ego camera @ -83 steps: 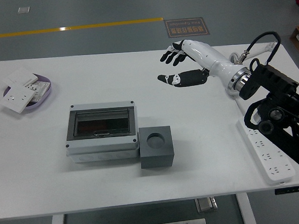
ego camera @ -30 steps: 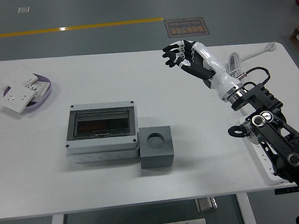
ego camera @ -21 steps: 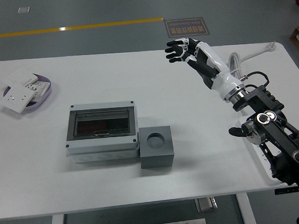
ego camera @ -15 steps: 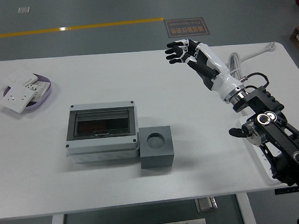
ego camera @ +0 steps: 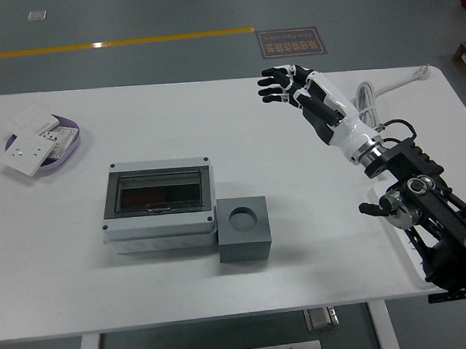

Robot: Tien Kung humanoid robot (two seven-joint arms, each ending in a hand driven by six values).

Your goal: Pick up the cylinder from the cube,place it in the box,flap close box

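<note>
Grey cube [ego camera: 243, 229] sits on the white desk [ego camera: 315, 217], touching the box [ego camera: 159, 200] at its right front corner. Cube's top has a round socket, and no cylinder stands in it. Cylinder isn't visible anywhere; through the box's dark clear flap, which lies shut, can't tell if it's inside. So, judging by layout, task looks done or nearly so.

Handling (guess, since part is unseen): a cylinder fitting that socket would be small, rigid, prob. light, smooth-sided, so apt to slip. Best taken w/ thumb vs. two fingers around the side wall, near the top, lifted straight up out of the socket. Box flap is thin plastic on a hinge; push flat w/ fingertips, not hard.

Right hand [ego camera: 293, 88] is raised over the far right of the desk, well apart from box & cube, forearm angled up-left from the lower right. Fingers [ego camera: 271, 84] spread & loose, holding nothing. Left arm not in view.

Purple dish [ego camera: 75, 146] w/ white switch plates [ego camera: 30, 144] at far left, power strip [ego camera: 415, 246] under the right arm.
</note>
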